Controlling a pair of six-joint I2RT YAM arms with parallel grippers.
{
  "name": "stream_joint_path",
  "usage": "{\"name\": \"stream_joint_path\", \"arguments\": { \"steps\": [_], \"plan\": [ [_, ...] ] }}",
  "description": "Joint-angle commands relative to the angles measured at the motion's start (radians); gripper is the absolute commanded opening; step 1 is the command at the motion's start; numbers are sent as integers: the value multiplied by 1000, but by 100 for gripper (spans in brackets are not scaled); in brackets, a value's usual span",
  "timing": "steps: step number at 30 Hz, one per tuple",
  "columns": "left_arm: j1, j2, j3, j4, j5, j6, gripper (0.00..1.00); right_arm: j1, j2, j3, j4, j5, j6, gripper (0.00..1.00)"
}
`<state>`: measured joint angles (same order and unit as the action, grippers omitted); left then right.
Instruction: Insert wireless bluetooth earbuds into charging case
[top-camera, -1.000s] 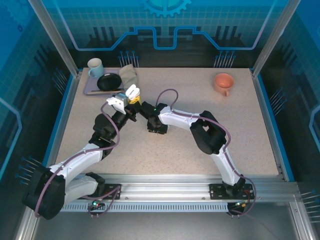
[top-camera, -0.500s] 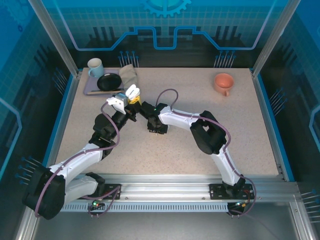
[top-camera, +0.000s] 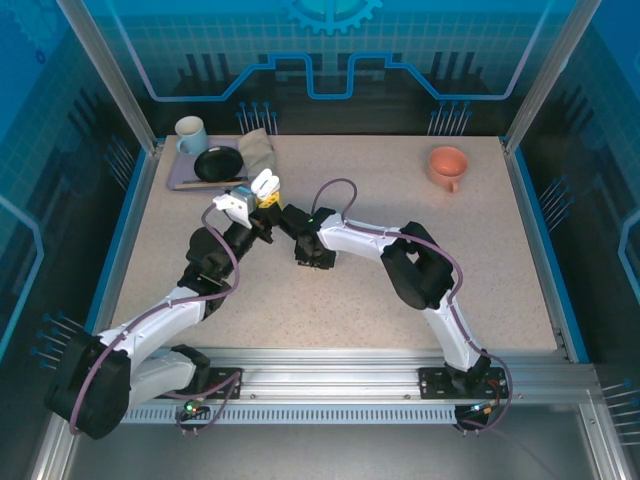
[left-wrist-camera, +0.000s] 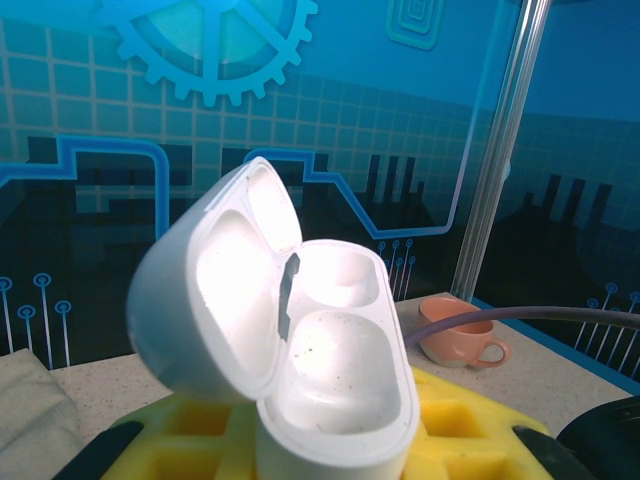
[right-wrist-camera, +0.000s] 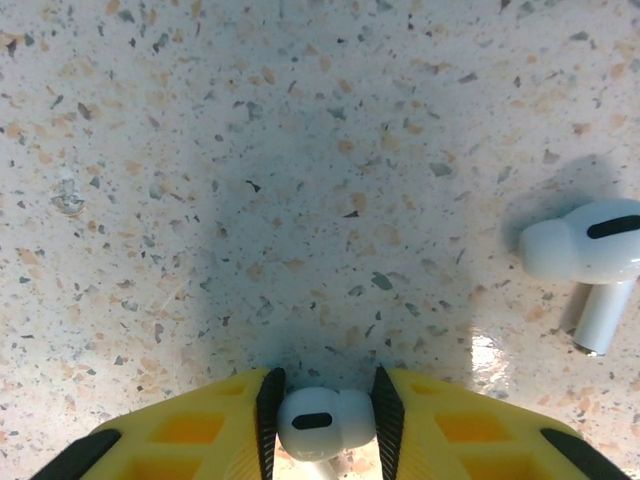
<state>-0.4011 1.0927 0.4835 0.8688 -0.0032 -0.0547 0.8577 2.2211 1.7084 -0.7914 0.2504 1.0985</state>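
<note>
**Status**

- Left pincer (left-wrist-camera: 330, 445): closed on the charging case (left-wrist-camera: 335, 370) and holds it clear of the bench (right-wrist-camera: 250, 150), base between the yellow fingers. The lid (left-wrist-camera: 215, 300) is hinged fully open.
- Both wells of the case appear empty, so no bud is seated yet.
- Right pincer (right-wrist-camera: 322, 405): points down at the bench, jaws part open around an earbud (right-wrist-camera: 320, 420). This is a white bud, and the black pads flank it, not yet closed. The bud is still resting on the surface.
- Loose earbud (right-wrist-camera: 585, 245): white, lies on its side on the bench, stem toward the camera. It is to the right of the right pincer in the wrist view, apart from it.

**Progress (est.)**

- Early stage.
- Done: case picked up and opened; right pincer placed around first bud.
- Left to do: grip the bud, carry it to the case, align the stem w/ a well and seat it. Repeat for the loose earbud and any other buds, then close the lid if req'd.

**Surface / room**

- Bench: beige speckled stone-look top, matte w/ some glare, blue edge trim.
- Far left corner: grey tray (top-camera: 172, 180) w/ a pale mug (top-camera: 190, 135), a black dish (top-camera: 217, 163) and a folded cloth (top-camera: 257, 150).
- Far right: coral mug (top-camera: 447, 163).
- Enclosure: blue panels w/ gear and circuit graphics, on alu frame posts.
</note>
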Motion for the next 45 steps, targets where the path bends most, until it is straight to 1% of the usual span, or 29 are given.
{"name": "stream_joint_path", "arguments": {
  "steps": [1,8,13,19,25,33,39,45],
  "plan": [
    [9,-10,33,29,5,-19,0,39,2,-39,-76,-71,5,34],
    [10,-8,32,32,3,-22,0,41,15,-32,-75,-69,2,33],
    [10,-10,32,29,11,-26,0,36,20,-36,-64,-63,4,28],
    [9,-17,32,16,14,-16,0,33,-31,-75,-6,-36,-6,23],
    [9,-20,38,5,20,-9,0,33,-101,-118,37,-3,-16,22],
    [9,-25,56,-17,29,2,0,31,-227,-188,64,56,-19,22],
    [10,-30,77,-42,47,26,0,25,-379,-237,81,122,-39,22],
    [9,-24,110,-72,78,36,0,22,-570,-267,115,221,-118,23]
  ]
}}
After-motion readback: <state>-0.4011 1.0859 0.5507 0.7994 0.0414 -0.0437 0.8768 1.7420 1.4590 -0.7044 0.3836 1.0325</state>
